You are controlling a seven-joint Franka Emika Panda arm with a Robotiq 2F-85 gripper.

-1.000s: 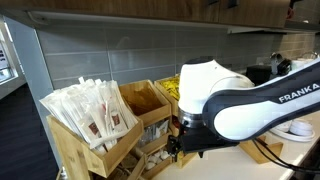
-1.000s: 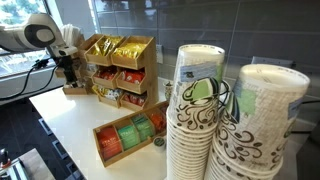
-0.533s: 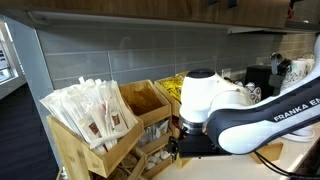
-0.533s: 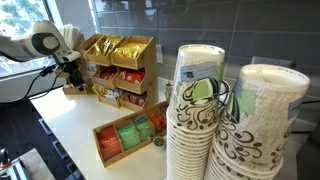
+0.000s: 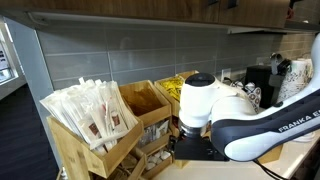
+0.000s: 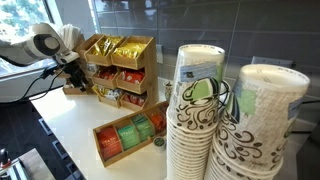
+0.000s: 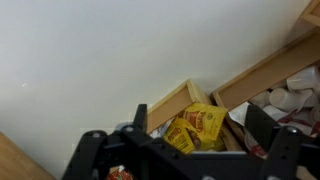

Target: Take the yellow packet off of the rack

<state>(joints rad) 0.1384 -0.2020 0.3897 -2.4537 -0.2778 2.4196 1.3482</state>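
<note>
yellow packets (image 7: 196, 126) lie heaped in a wooden bin (image 7: 172, 100) of the rack (image 6: 120, 66); my gripper (image 7: 200, 120) hangs just in front of that bin, released, fingers (image 7: 138, 118) spread wide, the packets showing in the gap between them; in an exterior view my arm (image 5: 222, 108) stands close against the rack's side, above the white counter (image 6: 72, 116)
</note>
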